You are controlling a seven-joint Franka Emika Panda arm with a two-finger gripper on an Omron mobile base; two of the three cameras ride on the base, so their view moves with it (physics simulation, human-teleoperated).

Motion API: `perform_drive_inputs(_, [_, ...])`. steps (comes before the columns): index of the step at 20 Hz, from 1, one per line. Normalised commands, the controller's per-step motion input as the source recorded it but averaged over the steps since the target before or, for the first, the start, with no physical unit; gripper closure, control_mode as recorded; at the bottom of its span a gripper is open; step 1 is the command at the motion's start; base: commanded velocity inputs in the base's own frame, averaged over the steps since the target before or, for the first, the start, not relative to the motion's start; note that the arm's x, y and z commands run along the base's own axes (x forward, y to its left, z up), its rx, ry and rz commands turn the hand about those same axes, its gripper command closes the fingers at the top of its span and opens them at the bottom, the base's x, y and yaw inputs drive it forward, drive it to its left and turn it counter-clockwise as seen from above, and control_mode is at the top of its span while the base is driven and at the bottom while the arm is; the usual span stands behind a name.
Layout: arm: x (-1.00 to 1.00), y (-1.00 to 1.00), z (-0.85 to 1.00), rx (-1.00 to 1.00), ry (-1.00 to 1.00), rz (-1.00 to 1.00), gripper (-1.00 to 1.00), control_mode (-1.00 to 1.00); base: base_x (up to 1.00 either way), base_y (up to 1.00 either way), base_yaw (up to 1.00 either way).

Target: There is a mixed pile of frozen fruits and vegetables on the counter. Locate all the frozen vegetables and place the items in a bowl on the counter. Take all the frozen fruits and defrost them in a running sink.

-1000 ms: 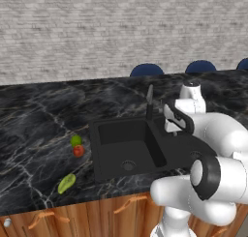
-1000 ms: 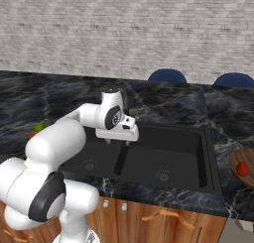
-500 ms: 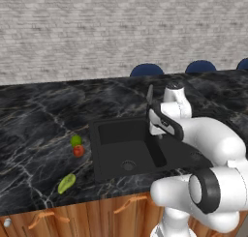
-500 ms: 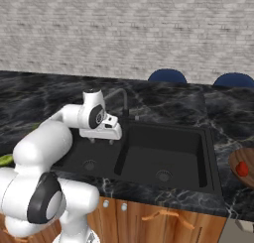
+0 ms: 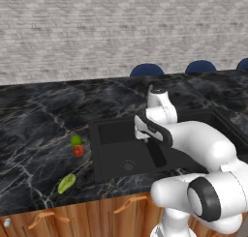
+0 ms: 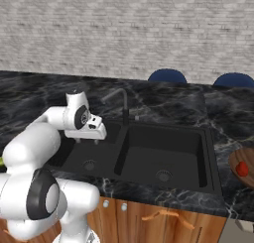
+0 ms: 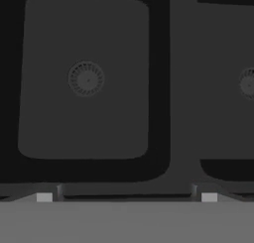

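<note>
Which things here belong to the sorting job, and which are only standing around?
For the job:
green ball
red-orange ball
yellow-green piece
red chunk in the bowl
sink
faucet
counter

Only standing around:
blue chairs
brick wall

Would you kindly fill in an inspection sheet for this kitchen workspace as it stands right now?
Surface: black marble counter, wooden cabinet fronts below.
Job's things: green ball touching red-orange ball, yellow-green oblong apart nearer the edge, all left of the double sink; red chunk in a wooden bowl right of it.
Clutter: nothing seen.
Grippers: pincer open, empty, over the left basin.
Cables: nothing seen.
Surroundings: grey brick wall, blue chair backs, dark faucet.
</note>
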Motion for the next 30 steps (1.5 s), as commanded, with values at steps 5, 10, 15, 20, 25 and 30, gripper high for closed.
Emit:
perform_drive_inputs(5, [0.02,0.41,0.00,0.01,-0.08,0.09,-1.00,-1.00,0.00,0.00,0.00])
perform_drive_inputs(10, [0.00,0.31,0.00,0.03,-0.08,0.13,-1.00,-1.00,0.00,0.00,0.00])
perform_drive_inputs(15, [0.01,0.26,0.05,0.07,0.01,0.14,-1.00,-1.00,0.00,0.00,0.00])
perform_drive_inputs(20, [0.07,0.28,0.04,0.13,0.06,0.11,-1.00,-1.00,0.00,0.00,0.00])
perform_drive_inputs(25, [0.02,0.43,-0.03,0.06,0.03,0.07,-1.00,-1.00,0.00,0.00,0.00])
perform_drive_inputs(30, [0.06,0.47,0.02,0.06,0.05,0.04,-1.00,-1.00,0.00,0.00,0.00])
